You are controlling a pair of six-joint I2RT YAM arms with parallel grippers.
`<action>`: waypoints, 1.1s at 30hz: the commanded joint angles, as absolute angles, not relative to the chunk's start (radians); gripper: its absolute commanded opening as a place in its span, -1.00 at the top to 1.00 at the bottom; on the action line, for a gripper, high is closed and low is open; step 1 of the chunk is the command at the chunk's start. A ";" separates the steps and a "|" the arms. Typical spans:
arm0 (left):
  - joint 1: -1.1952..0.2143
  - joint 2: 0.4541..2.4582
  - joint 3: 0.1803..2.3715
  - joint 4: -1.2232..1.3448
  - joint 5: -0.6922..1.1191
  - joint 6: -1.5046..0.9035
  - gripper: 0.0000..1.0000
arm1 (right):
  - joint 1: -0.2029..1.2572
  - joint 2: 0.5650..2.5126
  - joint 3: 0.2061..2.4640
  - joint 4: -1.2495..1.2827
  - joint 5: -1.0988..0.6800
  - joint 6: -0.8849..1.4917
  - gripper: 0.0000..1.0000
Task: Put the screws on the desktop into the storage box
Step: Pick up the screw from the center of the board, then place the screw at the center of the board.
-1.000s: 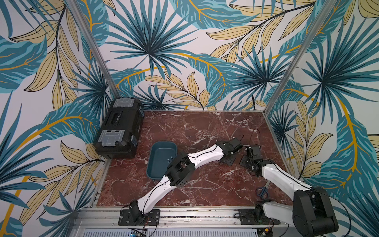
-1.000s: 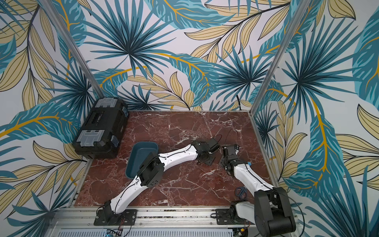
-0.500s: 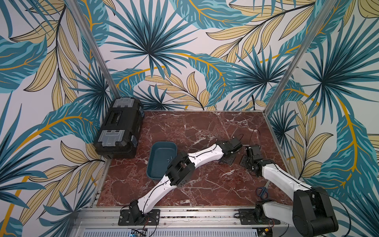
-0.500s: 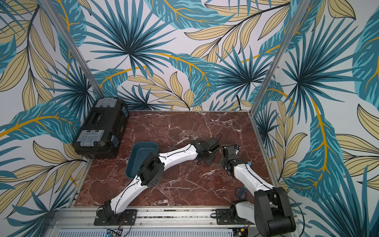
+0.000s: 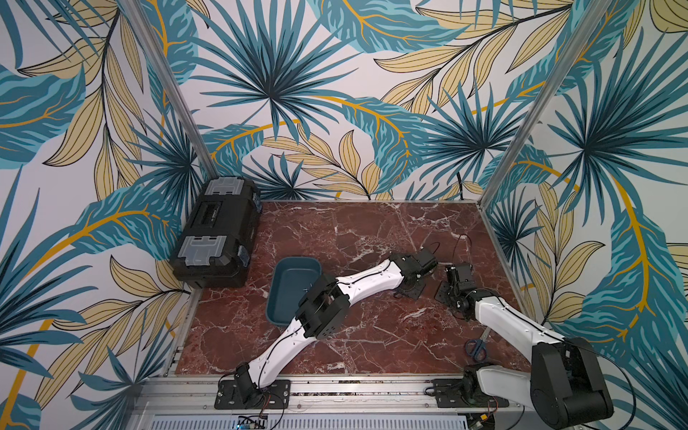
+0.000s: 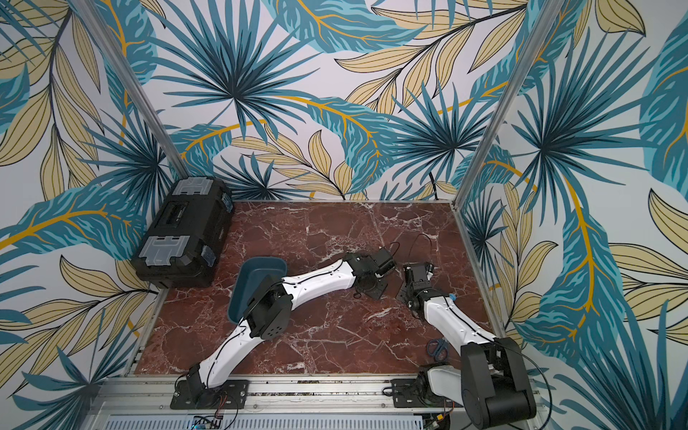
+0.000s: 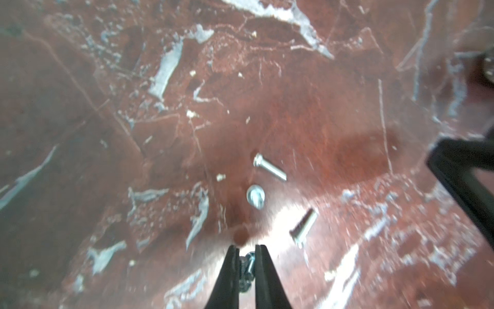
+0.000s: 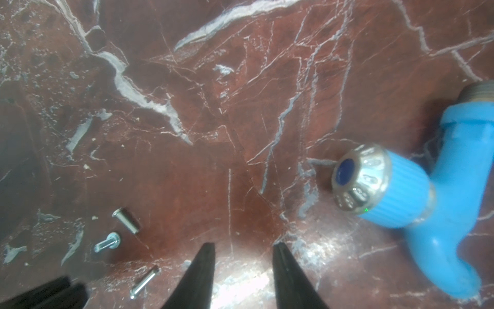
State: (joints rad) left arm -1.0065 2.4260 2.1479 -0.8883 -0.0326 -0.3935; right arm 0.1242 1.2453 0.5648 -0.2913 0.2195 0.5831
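Left wrist view has the left gripper [image 7: 245, 258] clamped on one screw [image 7: 247, 266], pinched at the very tips. I cannot tell whether it is clear of the desktop [image 7: 107, 133]. Three more screws [image 7: 270, 168] lie loose just beyond the tips, near one another but apart.

To do this step well, I would lift straight up before swinging, since the loose ones sit close enough to get knocked. Keep the squeeze steady, because a tip grip lets a thin pin pivot out. Release only once it is over the floor of the box [image 5: 292, 286], centre-left in a top view.

Right wrist view alone shows the right gripper [image 8: 243, 256] apart and empty, with a blue tap [image 8: 401, 192] near it. Only the top views show the box, but there the screws are too small to make out.
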 commanded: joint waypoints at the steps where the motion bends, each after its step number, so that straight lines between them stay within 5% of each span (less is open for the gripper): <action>1: -1.000 2.319 2.086 -0.838 0.018 -0.408 1.00 | 0.120 1.255 0.566 -0.293 0.216 0.587 0.18; 16: -0.976 2.267 1.847 -0.724 0.041 -0.436 1.00 | 0.120 1.267 0.572 -0.293 0.213 0.585 0.18; 33: -0.976 2.310 1.858 -0.723 0.043 -0.436 0.59 | 0.120 1.267 0.572 -0.294 0.212 0.586 0.18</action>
